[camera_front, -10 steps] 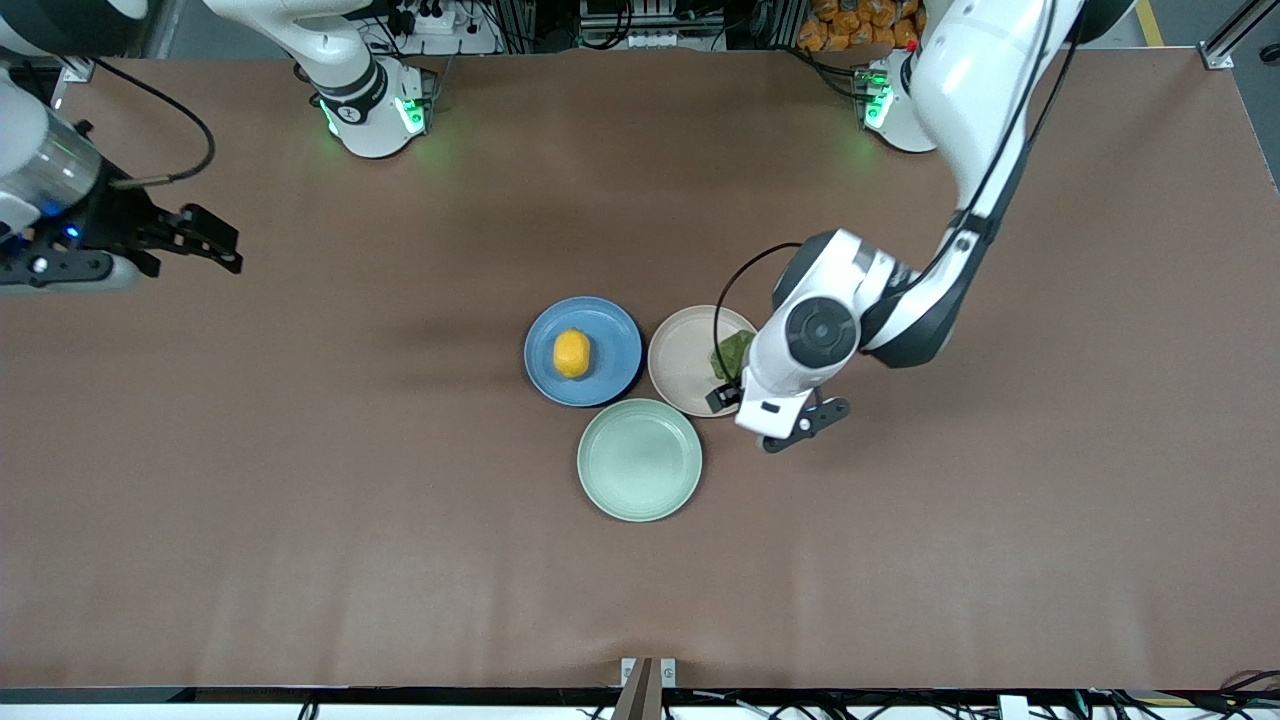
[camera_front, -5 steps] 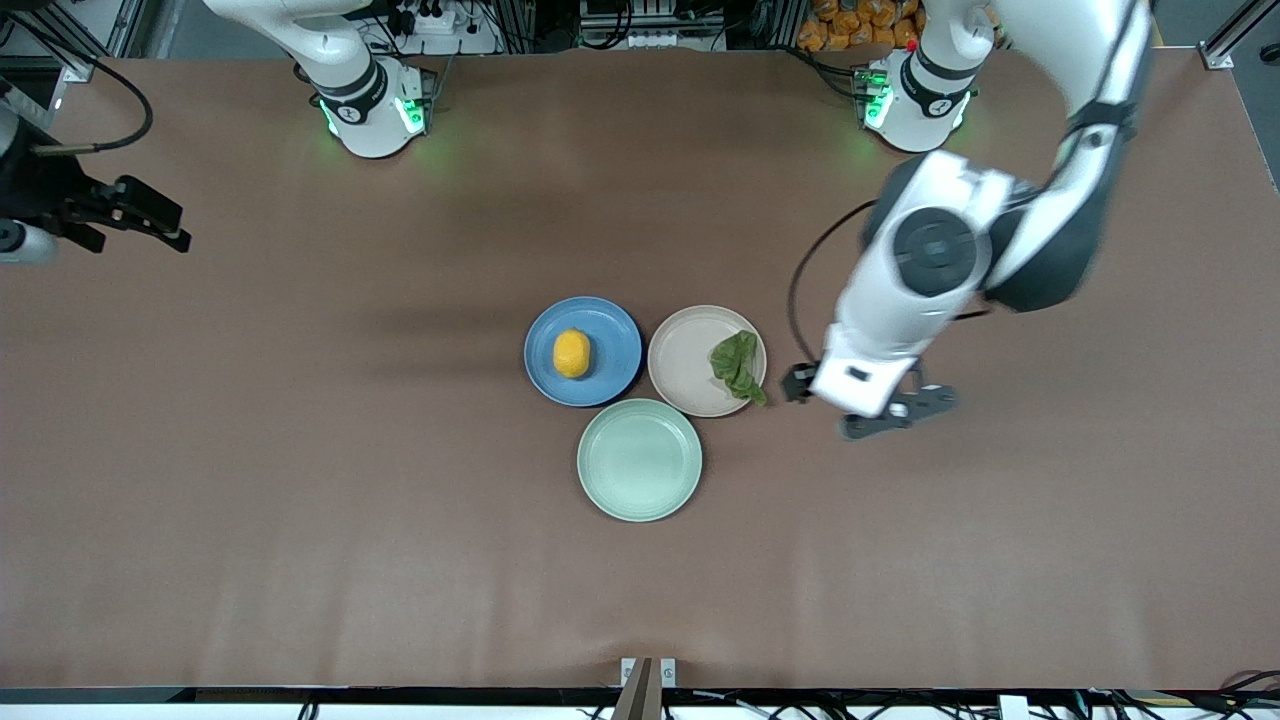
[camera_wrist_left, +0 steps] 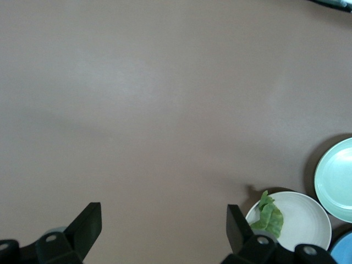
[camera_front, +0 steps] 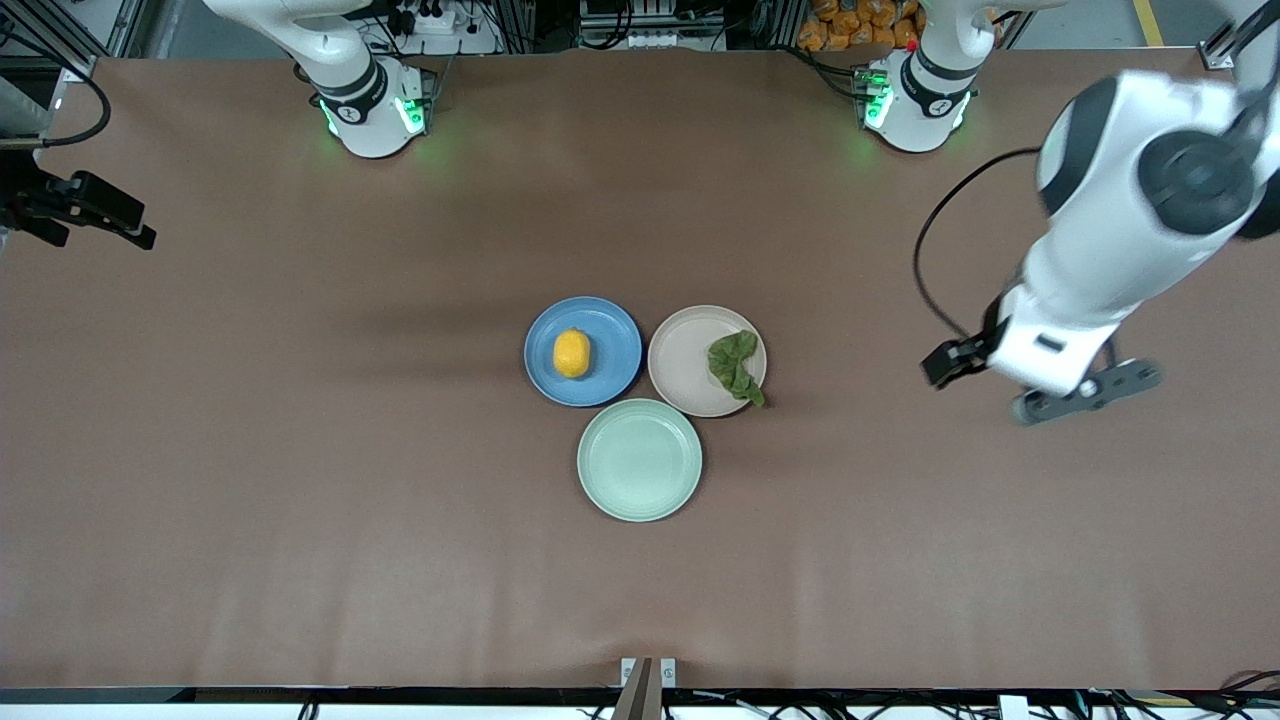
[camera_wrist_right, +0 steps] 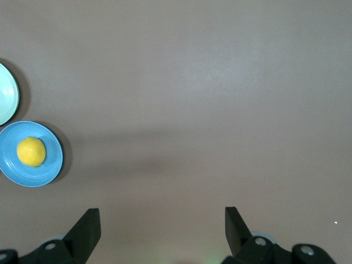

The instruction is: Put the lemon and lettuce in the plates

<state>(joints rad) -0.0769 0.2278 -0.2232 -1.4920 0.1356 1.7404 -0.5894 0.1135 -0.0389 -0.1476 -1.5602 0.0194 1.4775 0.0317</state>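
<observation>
Brown tabletop (camera_front: 300, 500), three plates at centre. Left gripper (camera_front: 1030, 385) released, over left arm's edge; right gripper (camera_front: 85, 210) released, over right arm's edge. Lemon (camera_front: 571, 353) in blue plate (camera_front: 615, 330), lettuce (camera_front: 735, 365) in beige plate (camera_front: 685, 360), tail overhanging rim. Mint plate (camera_front: 640, 460) bare. Placing looks finished; next, arms park.

Left gripper (camera_front: 1030, 385) raised, fingers (camera_wrist_left: 88, 228) spread, right gripper (camera_front: 85, 210) raised, spread

I see a round pale mint-green shallow plate (camera_front: 639, 460) on the brown table surface (camera_front: 300, 500), nothing in it, nearer the front camera than its neighbours.
</observation>
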